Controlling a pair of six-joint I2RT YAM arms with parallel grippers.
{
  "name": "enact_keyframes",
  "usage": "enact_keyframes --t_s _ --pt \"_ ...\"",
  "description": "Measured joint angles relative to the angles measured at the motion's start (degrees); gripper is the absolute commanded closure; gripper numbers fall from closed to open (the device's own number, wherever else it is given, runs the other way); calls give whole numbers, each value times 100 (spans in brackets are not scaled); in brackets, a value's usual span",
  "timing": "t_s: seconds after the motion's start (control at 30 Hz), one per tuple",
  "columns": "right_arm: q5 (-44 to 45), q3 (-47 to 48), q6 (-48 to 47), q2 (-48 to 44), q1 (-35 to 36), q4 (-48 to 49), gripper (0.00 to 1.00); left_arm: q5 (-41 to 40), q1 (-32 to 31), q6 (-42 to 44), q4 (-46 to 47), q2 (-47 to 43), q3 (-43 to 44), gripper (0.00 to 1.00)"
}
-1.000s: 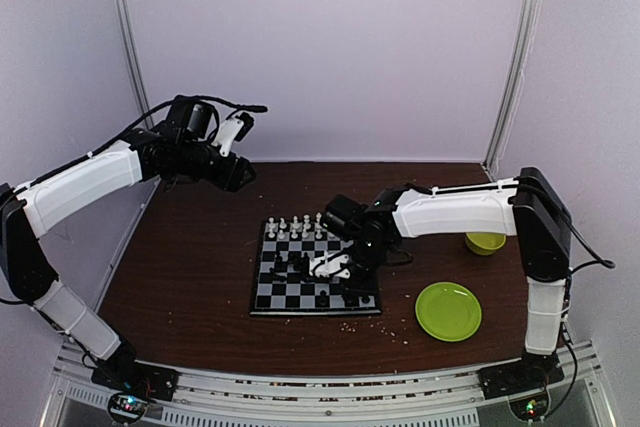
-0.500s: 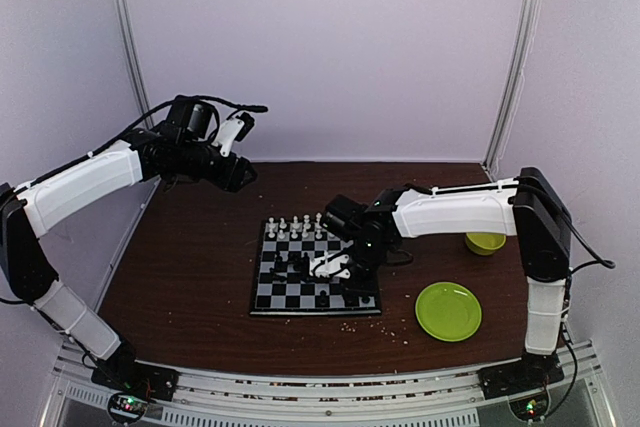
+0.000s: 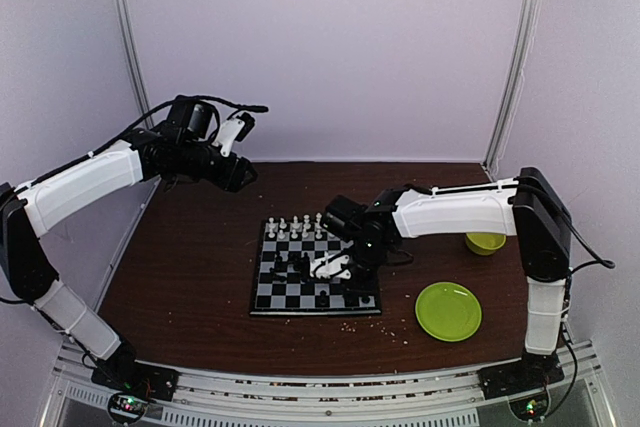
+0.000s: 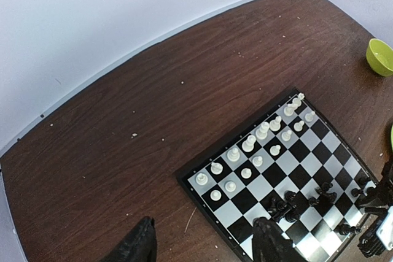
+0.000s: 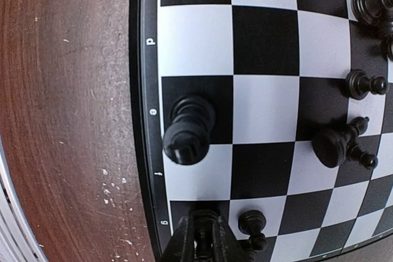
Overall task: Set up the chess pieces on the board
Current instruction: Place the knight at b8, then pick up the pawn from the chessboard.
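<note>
Pale lilac walls on three sides; dark brown wooden table [image 3: 190, 277].

- board [image 3: 268, 292]: black and pale checks, thin black rim, lying flat at mid-table between the two arms.
- white chess pieces [image 4: 249, 145]: two upright rows along the far edge of the board.
- black chess pieces [image 3: 300, 269]: loose cluster on the middle squares, not in rows.
- right gripper [image 3: 333, 267]: low over the right half of the board, its arm reaching in across the right rim and hiding some squares from above. In the wrist view its fingers [image 5: 184, 240] are drawn nearly together on a black piece [image 5: 202, 216] at the rim square by letter g.
- black pawn [image 5: 252, 219]: just beside those fingers.
- larger black piece [image 5: 187, 130]: on the same rim row, near e and f, apart from the fingers.
- left gripper [image 3: 238, 129]: raised at back-left, well apart from the board, fingers [image 4: 138, 246] spread wide with nothing between them.
- green plate [image 3: 448, 310]: right of the board, nearer the front.
- green bowl [image 3: 485, 242]: far right, just beside the right arm.
- pale crumbs [image 3: 395, 327]: scattered between the board's front corner and the plate.
</note>
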Motion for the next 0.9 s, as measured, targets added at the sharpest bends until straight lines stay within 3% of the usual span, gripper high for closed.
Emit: enact_keyframes --t_s 0.33,0.67,0.9 --pt "-31 44 4 -70 -2 -269 79 11 0 0 0 70 0 43" --pt "-181 1423 173 -24 -260 -605 78 70 0 -13 0 85 2 39" --pt "-15 2037 463 629 -560 -555 77 26 0 -72 -2 85 2 37"
